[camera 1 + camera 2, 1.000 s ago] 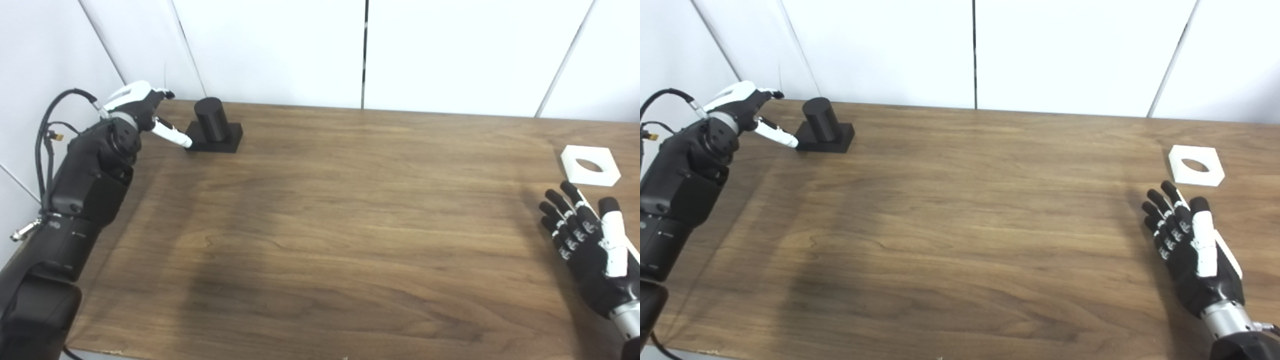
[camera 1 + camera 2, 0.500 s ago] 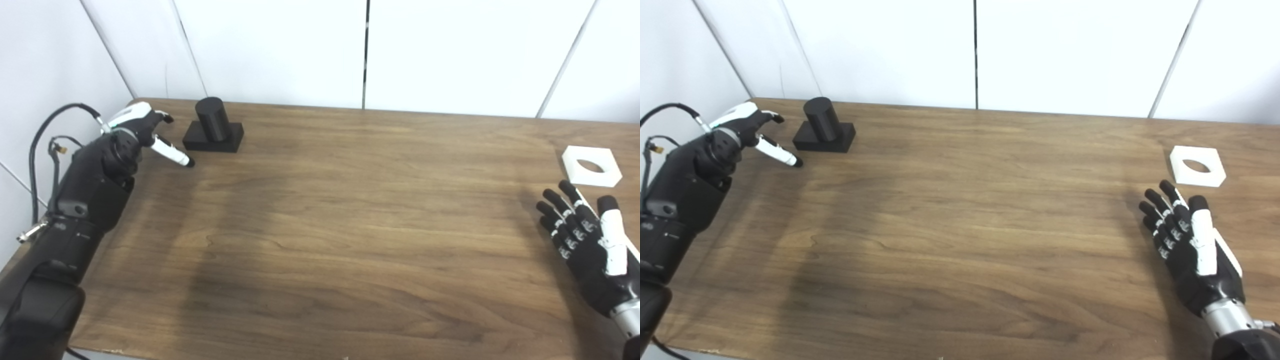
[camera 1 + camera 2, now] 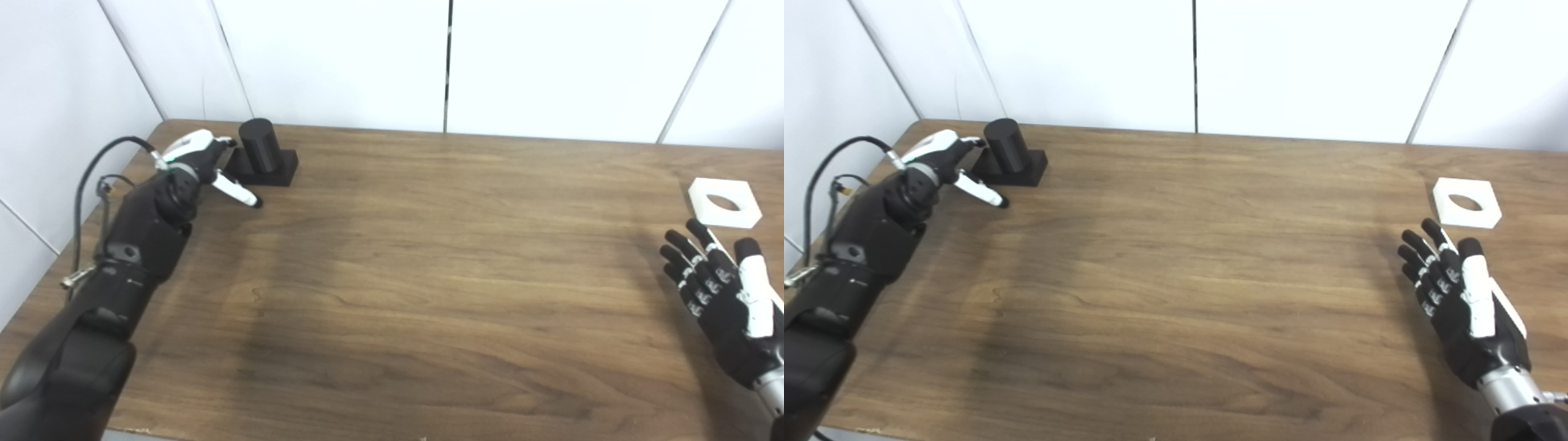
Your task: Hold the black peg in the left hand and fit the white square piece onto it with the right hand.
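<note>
A: Where's the black peg [image 3: 260,150]?
B: Upright on its square base, far left corner of the table [image 3: 429,257]. Left hand [image 3: 202,164] is just beside it – fingers apart, holding nothing, one finger pointing out in front of the base.
A: The white square piece [image 3: 724,203]?
B: Flat near the right edge. Right hand [image 3: 719,300] sits near it, not touching – fingers spread, empty.
</note>
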